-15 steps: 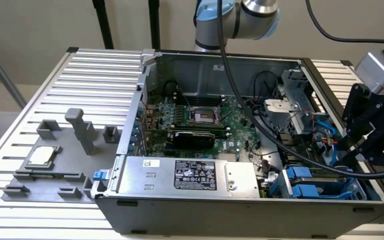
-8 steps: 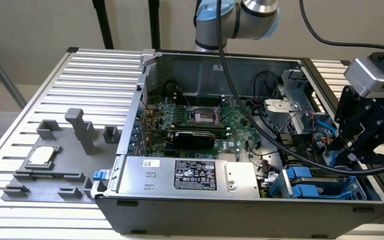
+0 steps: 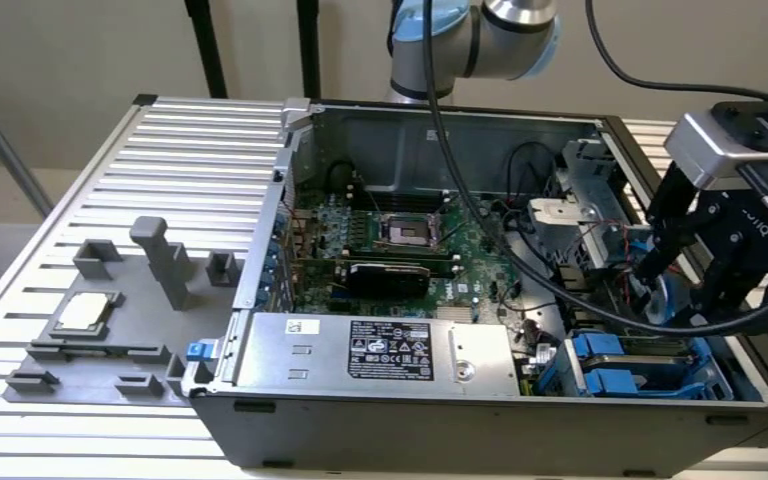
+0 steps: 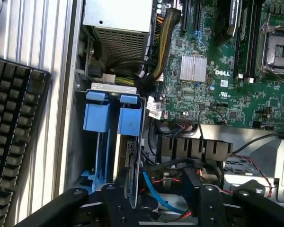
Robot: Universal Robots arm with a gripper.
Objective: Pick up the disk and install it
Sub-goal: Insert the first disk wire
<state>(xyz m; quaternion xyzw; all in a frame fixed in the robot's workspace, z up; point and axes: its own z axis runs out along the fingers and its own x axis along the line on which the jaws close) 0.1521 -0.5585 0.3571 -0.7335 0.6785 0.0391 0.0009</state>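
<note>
Exterior view: hand (image 3: 678, 292) hangs over the blue drive cage (image 3: 704, 375) in the computer case (image 3: 398, 430), fingers spread, gripping nothing. Disk (image 3: 607, 346) stands on edge in the cage.
Wrist view: disk (image 4: 131, 122) slotted beneath the hand (image 4: 158, 208), clear of both fingers.

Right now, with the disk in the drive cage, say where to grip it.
Probably the disk by its exposed blue end, pincer closing across its thin thickness, coming in from the open side of the case: it stands on edge in the blue cage, broad faces shut in.
</note>
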